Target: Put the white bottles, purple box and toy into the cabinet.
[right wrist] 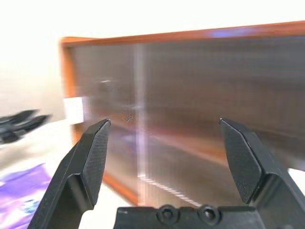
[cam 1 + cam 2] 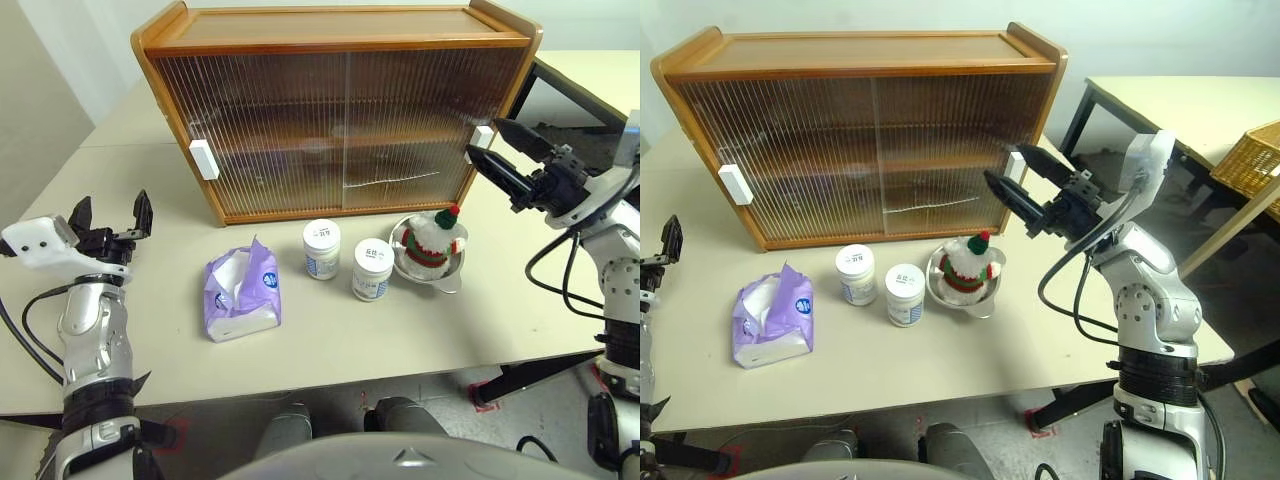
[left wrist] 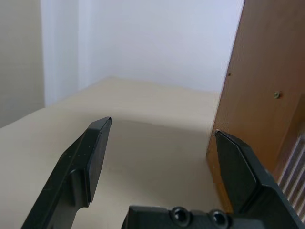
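While both sliding doors look closed, the spread, empty right end effector (image 2: 1020,190) nears the cabinet's (image 2: 340,40) three-o'clock handle (image 2: 1015,165); opening comes next.

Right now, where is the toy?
The toy sits in a steel bowl on the table, right of the two white bottles and before the cabinet's right door.
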Action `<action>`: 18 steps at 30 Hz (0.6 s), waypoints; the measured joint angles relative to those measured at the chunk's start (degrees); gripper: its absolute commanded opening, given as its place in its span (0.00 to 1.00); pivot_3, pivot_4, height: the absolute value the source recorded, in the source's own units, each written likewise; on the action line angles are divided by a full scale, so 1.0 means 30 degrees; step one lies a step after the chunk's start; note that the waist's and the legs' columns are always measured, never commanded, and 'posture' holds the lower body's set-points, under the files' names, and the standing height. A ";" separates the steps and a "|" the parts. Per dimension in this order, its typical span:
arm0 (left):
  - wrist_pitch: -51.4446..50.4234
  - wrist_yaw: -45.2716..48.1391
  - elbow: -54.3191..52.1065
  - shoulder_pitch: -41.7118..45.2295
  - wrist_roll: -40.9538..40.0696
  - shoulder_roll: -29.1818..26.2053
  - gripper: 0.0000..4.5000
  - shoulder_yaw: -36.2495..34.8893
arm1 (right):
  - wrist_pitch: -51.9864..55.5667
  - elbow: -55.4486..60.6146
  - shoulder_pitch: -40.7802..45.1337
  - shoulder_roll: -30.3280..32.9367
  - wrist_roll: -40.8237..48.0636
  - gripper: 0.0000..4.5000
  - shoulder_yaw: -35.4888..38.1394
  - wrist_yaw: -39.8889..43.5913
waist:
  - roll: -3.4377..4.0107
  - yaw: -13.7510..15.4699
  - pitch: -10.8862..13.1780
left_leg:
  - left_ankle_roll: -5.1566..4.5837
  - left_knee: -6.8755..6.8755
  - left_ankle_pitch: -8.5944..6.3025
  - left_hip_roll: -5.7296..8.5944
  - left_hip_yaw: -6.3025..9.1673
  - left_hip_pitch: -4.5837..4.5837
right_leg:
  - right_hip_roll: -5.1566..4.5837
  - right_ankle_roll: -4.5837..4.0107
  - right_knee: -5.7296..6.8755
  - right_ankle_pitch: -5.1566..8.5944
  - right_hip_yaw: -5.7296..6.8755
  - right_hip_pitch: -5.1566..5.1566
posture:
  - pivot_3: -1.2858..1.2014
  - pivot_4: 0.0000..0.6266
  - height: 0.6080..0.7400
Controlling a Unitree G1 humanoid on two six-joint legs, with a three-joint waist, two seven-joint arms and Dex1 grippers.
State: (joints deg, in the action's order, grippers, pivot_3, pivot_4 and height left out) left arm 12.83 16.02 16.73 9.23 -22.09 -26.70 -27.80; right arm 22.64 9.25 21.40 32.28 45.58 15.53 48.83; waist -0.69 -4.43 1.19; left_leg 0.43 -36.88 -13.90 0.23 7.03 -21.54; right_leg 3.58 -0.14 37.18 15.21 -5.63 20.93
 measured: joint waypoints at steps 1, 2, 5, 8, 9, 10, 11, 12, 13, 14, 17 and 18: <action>-0.0196 0.0048 -0.0154 0.0155 0.0000 0.0070 1.00 0.0111 | 0.0340 0.0366 -0.0030 -0.0010 0.0151 1.00 -0.0249 0.0030 | -0.0005 -0.0029 0.0003 | -0.0001 -0.0012 0.0000 0.0020 0.0007 0.0003 | 0.0002 0.0001 0.0001 -0.0001 -0.0002 -0.0008 | 0.46 0.03 1.00; -0.0416 0.0061 -0.0420 0.0300 -0.0003 0.0187 1.00 0.0328 | 0.0684 0.0743 -0.0041 -0.0054 0.0321 1.00 -0.0468 0.0037 | -0.0006 -0.0037 0.0004 | -0.0002 -0.0024 0.0001 0.0025 0.0009 0.0004 | 0.0004 0.0003 0.0001 -0.0005 -0.0006 -0.0013 | 0.46 0.03 1.00; -0.1079 0.0040 -0.1481 0.0574 -0.0010 0.0855 0.96 0.1002 | 0.1182 0.1759 -0.0039 -0.0736 0.0428 1.00 -0.1163 -0.0282 | -0.0028 -0.0086 0.0001 | -0.0011 -0.0058 0.0001 0.0048 0.0008 0.0039 | 0.0007 0.0015 0.0001 -0.0013 -0.0009 -0.0059 | 0.46 0.03 1.00; -0.1612 -0.0041 -0.2339 0.0635 -0.0012 0.1519 0.79 0.1596 | 0.1270 0.2142 -0.0064 -0.1207 0.0412 1.00 -0.1764 -0.0482 | -0.0032 -0.0111 0.0001 | -0.0023 -0.0090 -0.0003 0.0055 0.0048 0.0050 | 0.0003 0.0023 0.0003 -0.0018 -0.0023 -0.0078 | 0.46 0.03 1.00; -0.1749 -0.0076 -0.2499 0.0633 -0.0002 0.1637 0.72 0.1712 | 0.1271 0.2209 -0.0119 -0.1279 0.0394 1.00 -0.1843 -0.0500 | -0.0036 -0.0115 0.0001 | -0.0025 -0.0095 -0.0004 0.0054 0.0067 0.0049 | 0.0002 0.0024 0.0003 -0.0018 -0.0025 -0.0079 | 0.46 0.03 1.00; -0.1853 -0.0091 -0.2595 0.0633 0.0016 0.1698 0.63 0.1802 | 0.1273 0.2292 -0.0168 -0.1340 0.0374 1.00 -0.1887 -0.0541 | -0.0036 -0.0116 0.0001 | -0.0028 -0.0098 -0.0006 0.0054 0.0079 0.0048 | 0.0000 0.0024 0.0003 -0.0018 -0.0028 -0.0077 | 0.46 0.03 1.00; -0.1936 -0.0102 -0.2669 0.0634 0.0049 0.1729 0.56 0.1914 | 0.1289 0.2408 -0.0176 -0.1432 0.0373 1.00 -0.1922 -0.0650 | -0.0035 -0.0119 0.0002 | -0.0031 -0.0098 -0.0008 0.0051 0.0092 0.0049 | -0.0001 0.0024 0.0003 -0.0018 -0.0034 -0.0075 | 0.46 0.03 1.00; -0.2016 -0.0108 -0.2802 0.0637 0.0066 0.1802 0.47 0.2046 | 0.1342 0.2533 -0.0175 -0.1573 0.0380 1.00 -0.1946 -0.0762 | -0.0035 -0.0120 0.0002 | -0.0034 -0.0098 -0.0009 0.0050 0.0096 0.0049 | -0.0001 0.0023 0.0003 -0.0017 -0.0034 -0.0075 | 0.46 0.03 1.00; -0.2096 -0.0107 -0.2992 0.0650 0.0078 0.1921 0.39 0.2184 | 0.1430 0.2659 -0.0169 -0.1674 0.0389 1.00 -0.2043 -0.0830 | -0.0036 -0.0116 0.0002 | -0.0034 -0.0098 -0.0009 0.0050 0.0100 0.0048 | -0.0001 0.0023 0.0003 -0.0017 -0.0034 -0.0073 | 0.46 0.03 1.00; -0.2179 -0.0117 -0.3127 0.0711 0.0079 0.2028 0.30 0.2258 | 0.1510 0.2744 -0.0150 -0.1730 0.0406 1.00 -0.2200 -0.0852 | -0.0038 -0.0117 0.0002 | -0.0035 -0.0098 -0.0010 0.0050 0.0099 0.0046 | 0.0000 0.0022 0.0002 -0.0017 -0.0034 -0.0072 | 0.46 0.03 1.00; -0.2319 -0.0143 -0.3352 0.0996 0.0079 0.2075 0.06 0.2308 | 0.1684 0.2776 -0.0116 -0.1786 0.0444 1.00 -0.2420 -0.0885 | -0.0040 -0.0117 0.0003 | -0.0038 -0.0098 -0.0011 0.0050 0.0098 0.0044 | -0.0001 0.0022 0.0002 -0.0016 -0.0034 -0.0071 | 0.46 0.04 1.00; -0.2363 -0.0146 -0.3365 0.1070 0.0079 0.2058 0.00 0.2306 | 0.1736 0.2775 -0.0063 -0.1786 0.0448 1.00 -0.2419 -0.0898 | -0.0039 -0.0116 0.0003 | -0.0038 -0.0098 -0.0012 0.0050 0.0097 0.0045 | -0.0002 0.0023 0.0002 -0.0016 -0.0038 -0.0072 | 0.46 0.04 1.00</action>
State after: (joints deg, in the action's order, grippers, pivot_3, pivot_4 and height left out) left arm 5.74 15.58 6.64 12.44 -21.86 -20.53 -20.88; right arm 27.85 17.58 21.21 26.92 46.93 8.28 46.13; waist -0.81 -4.78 1.20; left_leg 0.31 -37.17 -13.94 0.39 7.32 -21.41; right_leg 3.57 -0.07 37.18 15.16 -5.75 20.72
